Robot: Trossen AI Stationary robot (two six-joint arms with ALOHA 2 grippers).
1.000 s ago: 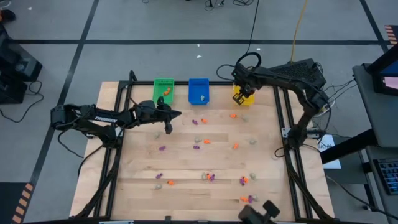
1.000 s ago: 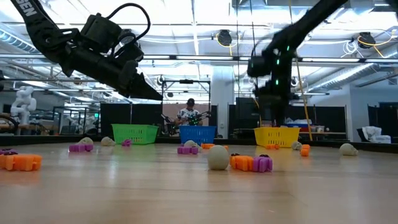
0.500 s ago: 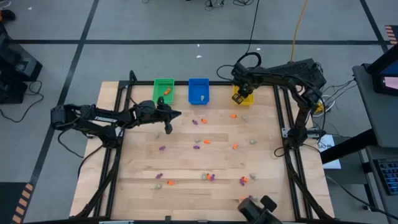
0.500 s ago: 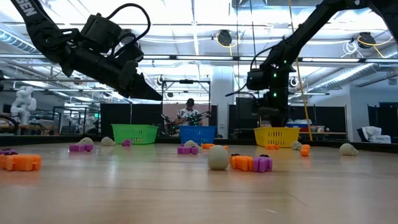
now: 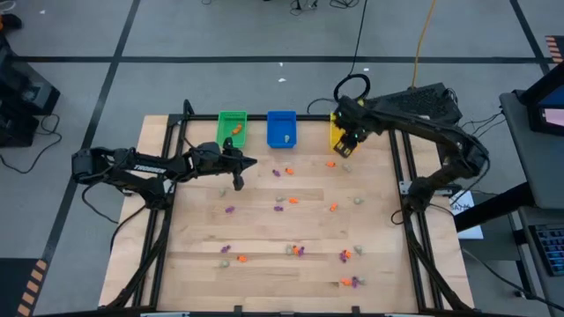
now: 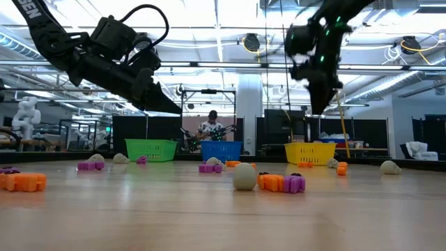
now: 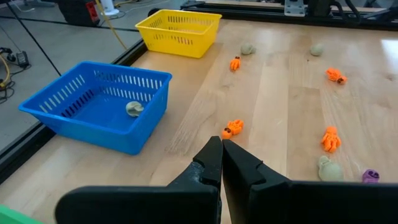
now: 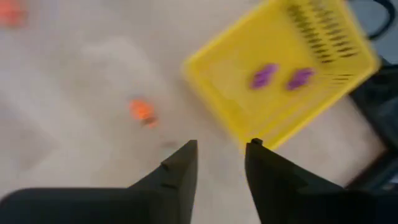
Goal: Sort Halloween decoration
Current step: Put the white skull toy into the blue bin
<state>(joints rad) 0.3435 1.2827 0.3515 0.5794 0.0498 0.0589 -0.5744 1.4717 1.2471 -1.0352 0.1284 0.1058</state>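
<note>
Here the tabletop (image 5: 264, 238) is carrying scattered Halloween decoration (image 5: 280, 210) pieces in orange, purple and beige. The right gripper (image 8: 219, 149) is hanging by the yellow bin (image 5: 337, 132), jaws spread and empty, two purple pieces (image 8: 264, 75) lying inside. The left gripper (image 7: 221, 144) is hovering, jaws pressed together, near the blue bin (image 7: 99, 102).

The wooden surface (image 5: 264, 238) before me carries three plastic bins along its far edge. Taking the blue bin (image 5: 281, 129) as my landmark: the green bin (image 5: 232, 128) sits near it on one side, the yellow bin (image 5: 338, 132) farther off on the other. A black frame (image 5: 167, 141) borders the surface. Beyond the blue bin, a person (image 6: 212, 128) stands in the room.
</note>
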